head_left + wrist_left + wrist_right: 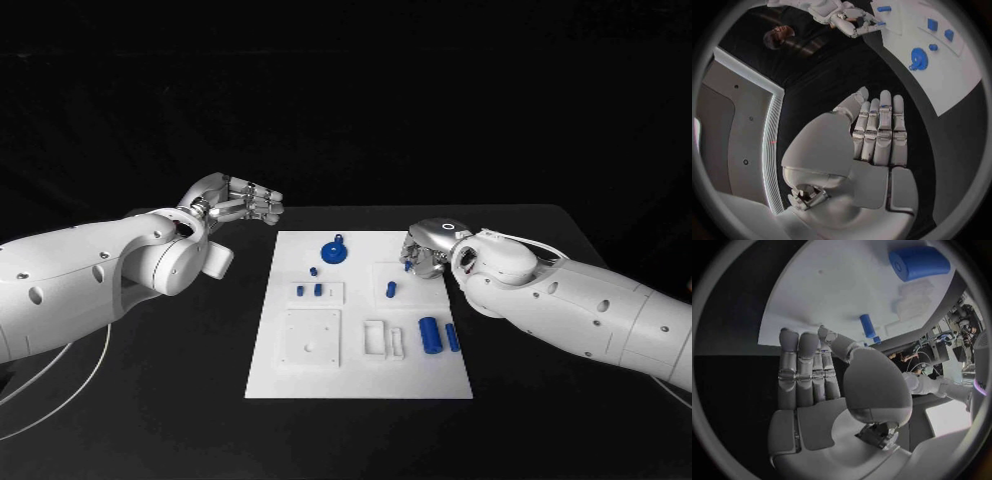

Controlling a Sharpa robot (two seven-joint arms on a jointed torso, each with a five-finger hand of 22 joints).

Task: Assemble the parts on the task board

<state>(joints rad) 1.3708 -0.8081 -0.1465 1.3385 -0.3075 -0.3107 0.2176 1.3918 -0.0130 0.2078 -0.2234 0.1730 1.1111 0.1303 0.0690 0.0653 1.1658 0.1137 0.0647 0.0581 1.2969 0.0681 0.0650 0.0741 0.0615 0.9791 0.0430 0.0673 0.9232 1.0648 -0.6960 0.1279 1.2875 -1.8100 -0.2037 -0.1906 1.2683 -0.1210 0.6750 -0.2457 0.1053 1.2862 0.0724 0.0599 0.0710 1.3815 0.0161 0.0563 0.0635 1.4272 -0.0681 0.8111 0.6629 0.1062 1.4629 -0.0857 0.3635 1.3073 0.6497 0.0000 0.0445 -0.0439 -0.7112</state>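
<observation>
Your right hand (428,250) hung over the task board's (361,380) right edge, fingers closed on a small blue peg; your left hand (235,203) waited released off its far left corner. Grasping step, I judged. Next: release the peg (391,289). Blue gear (335,250) lay near the far edge; cylinder (428,334) rightward.

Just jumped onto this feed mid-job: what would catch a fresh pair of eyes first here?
The white task board stands out bright on the black table, dotted with small blue parts, the blue gear near its far edge being the boldest. The right hand hangs over the board's far right corner, while the left hand hovers off the board beyond its far left corner, fingers apart and holding nothing.
</observation>
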